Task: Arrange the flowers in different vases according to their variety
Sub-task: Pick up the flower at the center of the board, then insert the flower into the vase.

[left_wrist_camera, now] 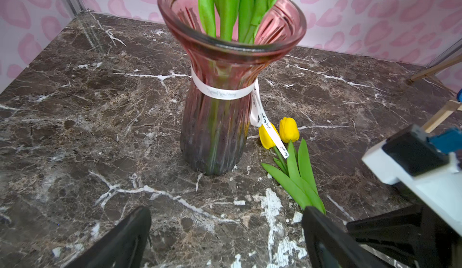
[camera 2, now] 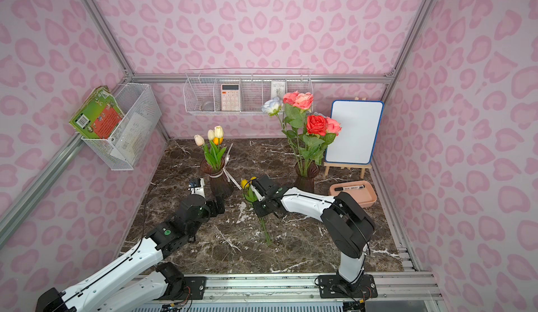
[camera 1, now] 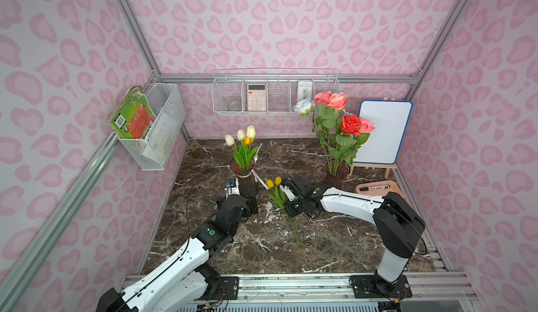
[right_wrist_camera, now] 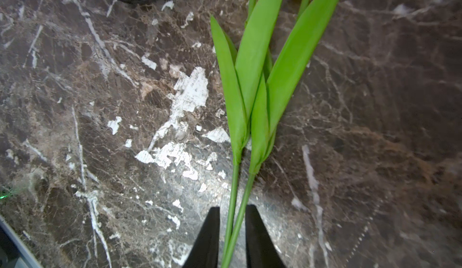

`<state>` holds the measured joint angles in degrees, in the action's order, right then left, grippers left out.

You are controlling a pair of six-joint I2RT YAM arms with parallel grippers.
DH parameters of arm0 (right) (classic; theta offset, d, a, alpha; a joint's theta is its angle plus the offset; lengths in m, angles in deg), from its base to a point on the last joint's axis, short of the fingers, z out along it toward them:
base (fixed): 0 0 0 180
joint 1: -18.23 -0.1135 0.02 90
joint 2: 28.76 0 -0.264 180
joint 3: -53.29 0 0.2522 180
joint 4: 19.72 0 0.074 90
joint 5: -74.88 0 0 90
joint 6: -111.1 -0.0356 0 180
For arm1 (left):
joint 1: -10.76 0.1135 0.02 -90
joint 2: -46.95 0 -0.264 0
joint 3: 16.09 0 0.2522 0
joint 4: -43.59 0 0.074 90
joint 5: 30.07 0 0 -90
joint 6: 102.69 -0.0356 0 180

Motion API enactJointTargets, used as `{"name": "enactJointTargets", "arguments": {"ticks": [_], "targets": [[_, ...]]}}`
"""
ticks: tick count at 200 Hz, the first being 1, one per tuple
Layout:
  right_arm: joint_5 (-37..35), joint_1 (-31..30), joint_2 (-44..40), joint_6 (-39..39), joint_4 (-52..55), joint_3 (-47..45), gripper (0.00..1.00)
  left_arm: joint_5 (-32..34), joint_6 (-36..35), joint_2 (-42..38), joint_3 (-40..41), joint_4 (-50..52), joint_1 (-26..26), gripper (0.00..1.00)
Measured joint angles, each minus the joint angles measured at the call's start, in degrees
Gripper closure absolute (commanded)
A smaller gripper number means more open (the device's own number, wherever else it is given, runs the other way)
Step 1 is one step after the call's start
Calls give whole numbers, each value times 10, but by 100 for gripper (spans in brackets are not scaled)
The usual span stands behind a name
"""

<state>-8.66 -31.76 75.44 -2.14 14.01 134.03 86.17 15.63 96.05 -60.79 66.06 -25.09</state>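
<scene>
The tabletop [left_wrist_camera: 75, 129] presented a glossy brown marble-look finish with worn white patches, the ribboned vase [left_wrist_camera: 215, 134] was ribbed translucent glass, its ribbon [left_wrist_camera: 220, 93] smooth white fabric, and the yellow tulips [right_wrist_camera: 252, 91] had matt leaves.

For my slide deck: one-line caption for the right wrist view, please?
Right gripper straddles the stems of two yellow tulips lying on the marble table.

The white ribbon [left_wrist_camera: 222, 93] round the vase [left_wrist_camera: 215, 134] carries script lettering; on its hanging tail "for you" can be read. Print on the calculator [camera 1: 256, 97], book [camera 1: 132, 118] and marker [camera 1: 375, 188] is too small to read.
</scene>
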Motion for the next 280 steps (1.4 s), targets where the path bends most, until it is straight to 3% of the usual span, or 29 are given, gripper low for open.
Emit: {"name": "enactJointTargets", "arguments": {"ticks": [97,147,191,208,280], "targets": [[-34,-7,76,-7,54,56,87,4,0,-12,0,8,0,1],[-102,-6,82,-15,84,69,77,6,0,-16,0,9,0,2],[-132,-7,83,-20,92,70,94,8,0,-23,0,11,0,1],[-141,-7,76,-22,96,65,100,8,0,-24,0,12,0,1],[-189,-4,-56,-27,61,25,100,0,30,13,0,12,11,2]]}}
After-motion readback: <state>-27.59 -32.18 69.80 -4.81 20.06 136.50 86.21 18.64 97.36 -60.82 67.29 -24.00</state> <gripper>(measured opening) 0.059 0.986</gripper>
